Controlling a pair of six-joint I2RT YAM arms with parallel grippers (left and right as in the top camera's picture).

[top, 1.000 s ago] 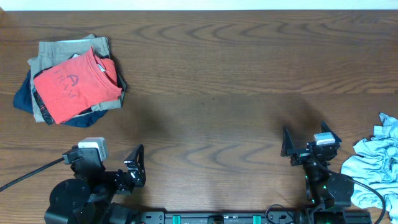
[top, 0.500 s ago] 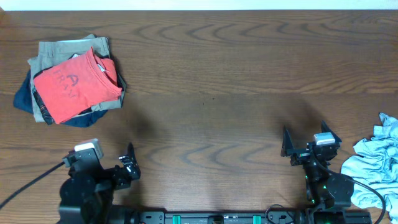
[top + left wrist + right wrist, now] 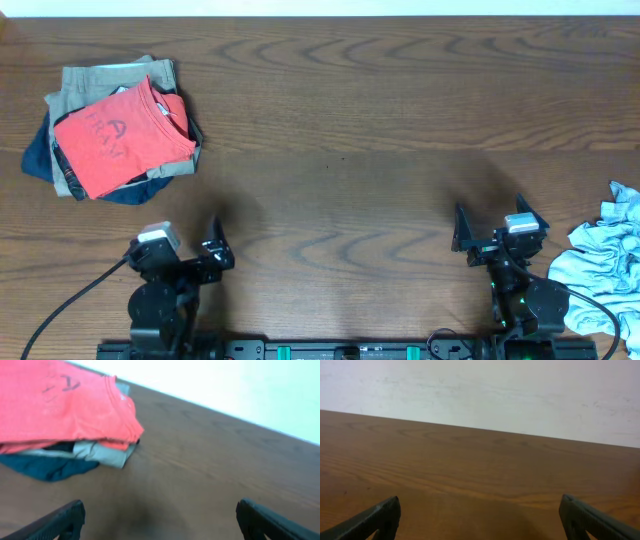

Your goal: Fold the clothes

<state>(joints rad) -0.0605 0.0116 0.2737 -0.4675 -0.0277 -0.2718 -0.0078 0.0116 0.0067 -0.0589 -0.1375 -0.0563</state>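
Both black two-finger grippers sit low at the near edge of a dark brown wood-grain table [image 3: 340, 120]. The left gripper [image 3: 160, 512] has its fingers spread wide with nothing between them. The right gripper [image 3: 480, 515] is likewise spread wide and holds nothing, its wrist camera looking across bare wood to a white wall.

A coral-red short-sleeved cotton T-shirt [image 3: 115, 140], folded, with faint lettering and a big letter on its upper face, lies at the table's far left, well apart from both grippers. It tops a small stack, resting on a folded khaki garment [image 3: 100, 80] and a dark blue garment [image 3: 40, 155] that show around its edges.

At the table's right edge, a crumpled pale blue cloth [image 3: 605, 260] lies just beside the right arm.
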